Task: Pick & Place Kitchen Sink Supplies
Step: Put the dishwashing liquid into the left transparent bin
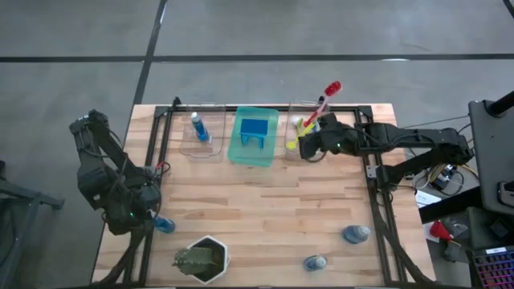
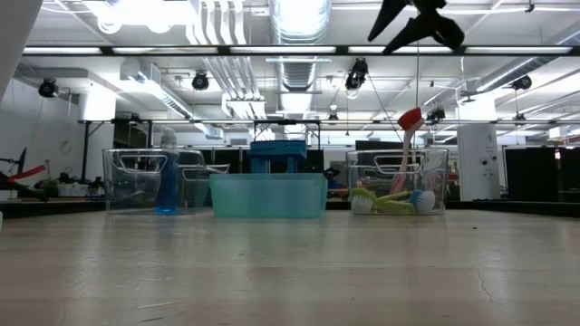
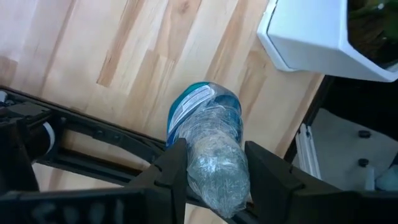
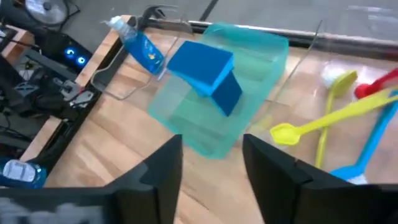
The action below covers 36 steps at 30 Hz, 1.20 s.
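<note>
Bottles, sponges and dish brushes are spread over the wooden tabletop (image 1: 265, 209). At the lower edge of the high view a green plant in a white hexagonal pot (image 1: 202, 258) stands left of centre, and two small blue bottles lie toward the lower right, one (image 1: 314, 262) near the bottom and the other (image 1: 356, 234) a little above it. At lower left the left hand (image 1: 152, 222) is raised beside the black frame rail, its fingers (image 3: 174, 171) on either side of the top of an upright blue bottle (image 3: 208, 146), the white pot just beyond it in the left wrist view. Farther up, along the top of the tabletop, three containers stand in a row: a clear bin (image 1: 202, 144) at the left holding an upright blue bottle with a pale cap (image 1: 197, 127), a green tray (image 1: 254, 148) in the middle holding blue sponges (image 1: 254, 129), one tilted over another, and a second clear bin (image 2: 397, 181) at the right. In that right bin stand a red brush (image 1: 325, 95) leaning up and out, a yellow-green brush (image 4: 326, 115) and a blue brush (image 4: 367, 149). The right hand (image 1: 305, 147) hangs over this bin at upper right of centre, its fingers (image 4: 158, 168) apart with nothing between them.
</note>
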### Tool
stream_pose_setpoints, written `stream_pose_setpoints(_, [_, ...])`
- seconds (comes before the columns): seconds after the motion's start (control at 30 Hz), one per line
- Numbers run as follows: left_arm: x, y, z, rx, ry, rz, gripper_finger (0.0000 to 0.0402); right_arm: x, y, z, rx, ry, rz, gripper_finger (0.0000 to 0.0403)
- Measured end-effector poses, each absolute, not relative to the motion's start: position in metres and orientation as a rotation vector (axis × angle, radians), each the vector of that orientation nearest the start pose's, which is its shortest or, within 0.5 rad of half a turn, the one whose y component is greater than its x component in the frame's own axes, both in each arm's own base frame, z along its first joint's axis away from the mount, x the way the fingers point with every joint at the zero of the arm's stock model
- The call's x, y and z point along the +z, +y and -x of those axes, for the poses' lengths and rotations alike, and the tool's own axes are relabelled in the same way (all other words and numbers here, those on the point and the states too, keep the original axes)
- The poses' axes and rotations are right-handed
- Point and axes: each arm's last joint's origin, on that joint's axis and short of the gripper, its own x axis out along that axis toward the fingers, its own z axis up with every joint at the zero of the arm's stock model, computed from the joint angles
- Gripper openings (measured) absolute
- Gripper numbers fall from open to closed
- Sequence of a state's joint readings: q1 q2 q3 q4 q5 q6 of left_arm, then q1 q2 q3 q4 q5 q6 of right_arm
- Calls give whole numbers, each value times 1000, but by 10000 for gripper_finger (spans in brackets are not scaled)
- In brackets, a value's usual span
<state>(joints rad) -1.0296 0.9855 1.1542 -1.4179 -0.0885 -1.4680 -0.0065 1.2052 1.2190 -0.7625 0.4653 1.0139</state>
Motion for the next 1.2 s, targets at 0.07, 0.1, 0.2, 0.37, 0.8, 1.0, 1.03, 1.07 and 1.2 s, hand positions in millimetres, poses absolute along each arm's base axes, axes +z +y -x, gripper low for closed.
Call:
stream_pose_setpoints(0.07, [332, -114, -72, 145, 1352, 549, 126, 349, -23, -243, -746, 444, -768, 128])
stream_pose_setpoints(0.1, [331, -113, -71, 155, 1357, 541, 126, 349, -28, -246, -729, 451, -763, 111])
stream_pose_setpoints(0.2, [331, -110, -69, 186, 1371, 525, 126, 343, -44, -258, -660, 484, -774, 54])
stream_pose_setpoints(0.37, [331, -105, -66, 220, 1390, 525, 126, 326, -58, -277, -561, 577, -806, 13])
stream_pose_setpoints(0.8, [337, -96, -62, 256, 1377, 547, 126, 310, -50, -295, -527, 629, -832, 8])
stream_pose_setpoints(1.0, [339, -94, -61, 260, 1347, 559, 126, 305, -70, -311, -493, 547, -873, 8])
stream_pose_setpoints(1.03, [340, -94, -61, 262, 1340, 563, 126, 303, -73, -314, -487, 538, -880, 8])
stream_pose_setpoints(1.07, [341, -93, -61, 263, 1334, 569, 126, 301, -77, -316, -478, 537, -892, 8])
stream_pose_setpoints(1.2, [345, -92, -61, 260, 1309, 582, 126, 295, -79, -321, -446, 560, -913, 8])
